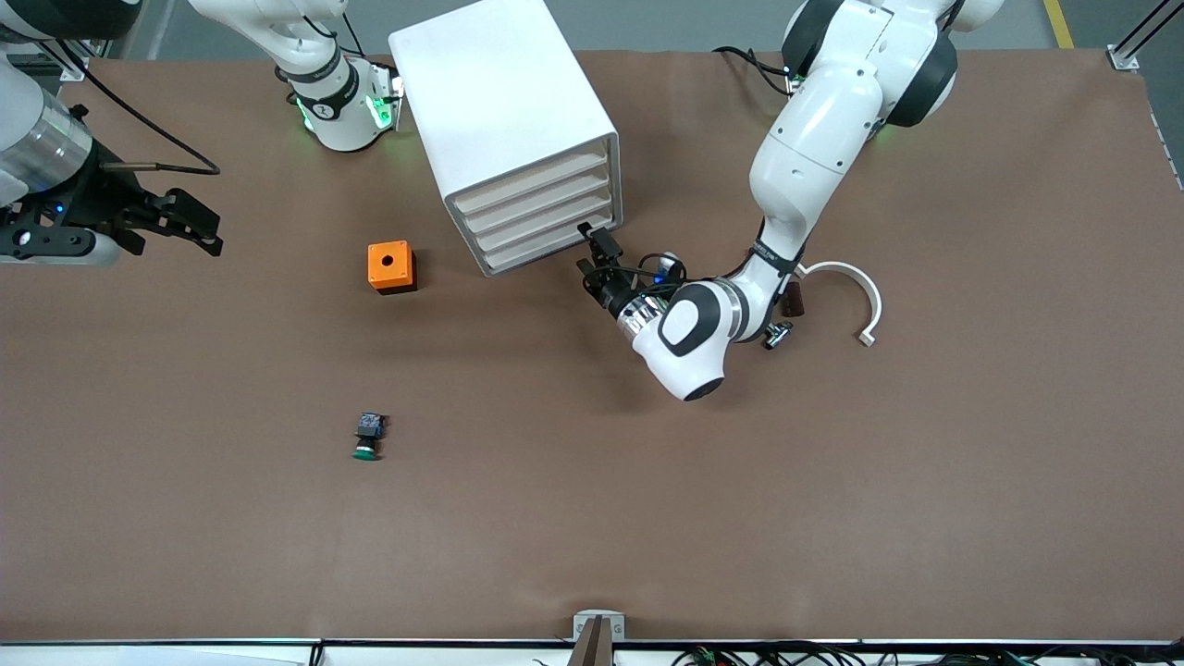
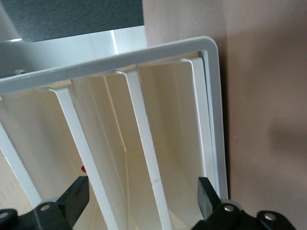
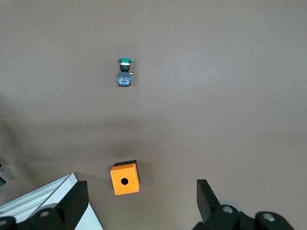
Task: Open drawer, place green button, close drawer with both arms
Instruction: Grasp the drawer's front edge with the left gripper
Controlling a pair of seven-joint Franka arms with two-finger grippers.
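Observation:
The button (image 1: 368, 437), with a green cap and a black-and-blue body, lies on its side on the brown table, nearer the front camera than the orange box; the right wrist view shows the button (image 3: 124, 73) too. The white drawer cabinet (image 1: 504, 111) stands mid-table with its stacked drawers (image 1: 546, 217) pushed in. My left gripper (image 1: 597, 259) is open right at the lowest drawer fronts (image 2: 144, 143), its fingers (image 2: 76, 194) straddling two front strips without gripping. My right gripper (image 1: 190, 227) hangs open and holds nothing over the right arm's end of the table; that arm waits.
An orange box with a hole (image 1: 391, 266) sits beside the cabinet toward the right arm's end, also under the right gripper (image 3: 142, 199) as the orange box (image 3: 125, 178). A white curved piece (image 1: 856, 296) and small dark parts (image 1: 782, 328) lie by the left arm.

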